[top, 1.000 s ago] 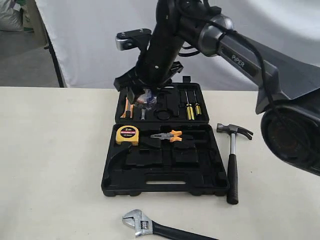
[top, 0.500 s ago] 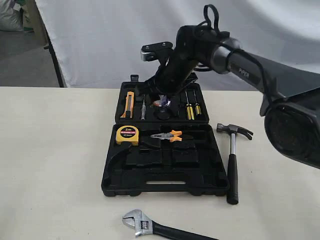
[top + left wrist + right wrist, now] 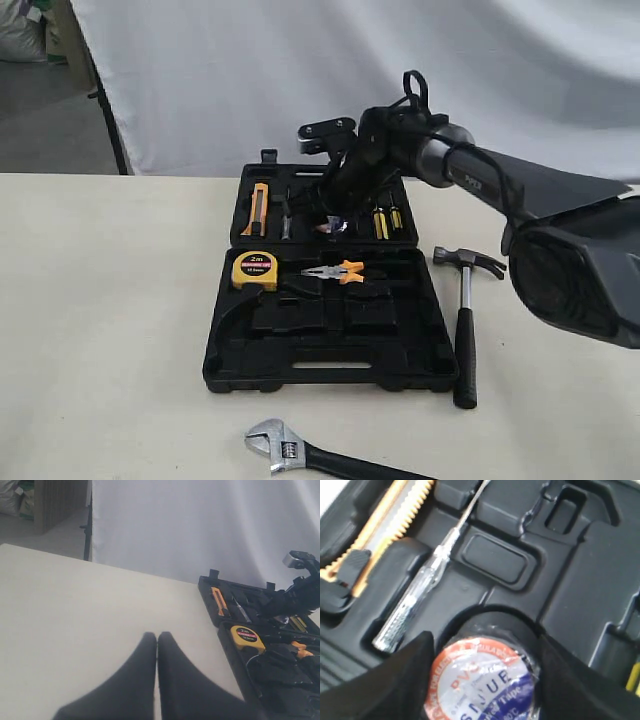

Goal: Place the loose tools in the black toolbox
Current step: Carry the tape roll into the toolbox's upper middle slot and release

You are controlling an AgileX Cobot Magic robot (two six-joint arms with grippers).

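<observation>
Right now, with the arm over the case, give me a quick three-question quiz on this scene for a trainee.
1. True or false: the hammer lies outside the toolbox.
2. The right gripper holds: A a drill, B the tape roll, C a paintbrush?
3. Which loose tool lies nearest the exterior camera?
Key: 1 true; 2 B; 3 the wrench.

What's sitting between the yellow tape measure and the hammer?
The orange-handled pliers lie there, inside the black toolbox, as the exterior view shows.

"2m" on tape measure (image 3: 254,268); perhaps "PVC … Tape" on tape roll (image 3: 480,685)
</observation>
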